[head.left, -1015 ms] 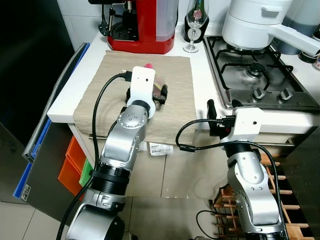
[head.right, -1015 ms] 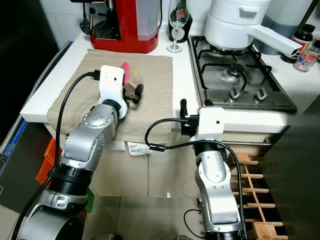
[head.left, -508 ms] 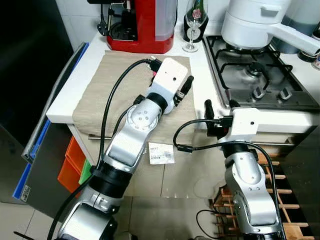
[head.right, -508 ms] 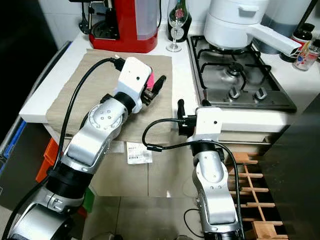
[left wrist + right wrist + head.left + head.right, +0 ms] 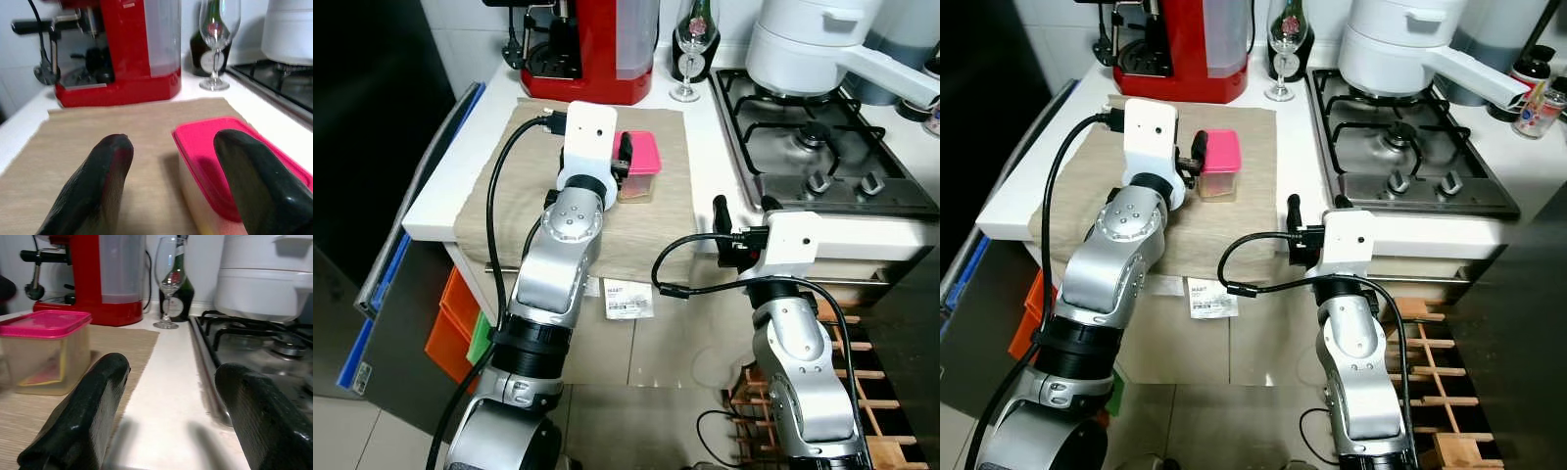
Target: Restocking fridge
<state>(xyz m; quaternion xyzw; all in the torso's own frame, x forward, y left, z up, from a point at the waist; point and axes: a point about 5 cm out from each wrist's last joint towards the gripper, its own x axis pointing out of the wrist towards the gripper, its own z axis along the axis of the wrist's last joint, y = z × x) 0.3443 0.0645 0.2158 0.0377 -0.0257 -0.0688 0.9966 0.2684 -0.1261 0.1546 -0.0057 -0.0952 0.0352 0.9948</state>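
A clear food container with a pink lid (image 5: 643,157) stands upright on the beige placemat (image 5: 519,186) on the counter. My left gripper (image 5: 621,160) is right beside it, open. In the left wrist view one black finger (image 5: 259,191) overlaps the pink lid (image 5: 210,147), the other finger (image 5: 98,181) is over bare mat, and nothing is pinched between them. My right gripper (image 5: 744,208) hangs at the counter's front edge, open. Its wrist view looks across the counter to the container (image 5: 44,347).
A red coffee machine (image 5: 597,44), a wine glass (image 5: 690,44) and a dark bottle stand behind the mat. A gas hob (image 5: 818,147) with a white pot (image 5: 813,39) is to the right. The dark fridge (image 5: 367,127) is on the left, and orange boxes (image 5: 450,323) sit below the counter.
The left gripper swung right over the mat with the container tilted in it, then came back. The container now stands upright with the fingers spread beside it. The right arm hardly moved.
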